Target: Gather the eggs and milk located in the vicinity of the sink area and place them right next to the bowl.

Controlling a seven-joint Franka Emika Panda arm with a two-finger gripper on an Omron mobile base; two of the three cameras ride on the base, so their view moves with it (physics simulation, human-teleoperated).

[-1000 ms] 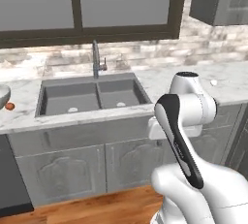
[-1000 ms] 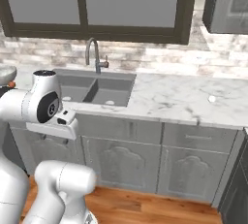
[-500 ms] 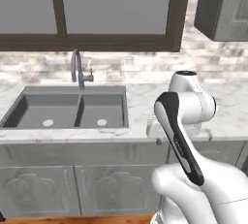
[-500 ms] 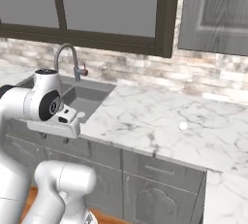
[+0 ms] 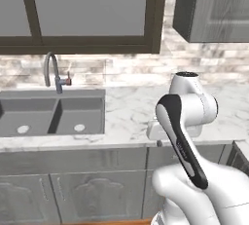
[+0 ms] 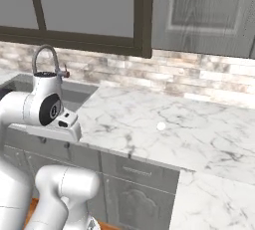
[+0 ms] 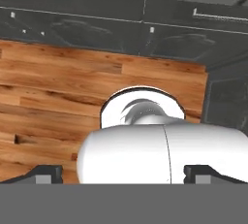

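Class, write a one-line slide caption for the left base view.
White robot arm faces a marble counter, with the double sink and curved faucet under a window.

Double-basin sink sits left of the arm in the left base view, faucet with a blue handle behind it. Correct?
Not quite: the handle is red, not blue, as the left base view shows. The rest holds: the double-basin sink sits left of the arm, with the curved grey faucet behind it.
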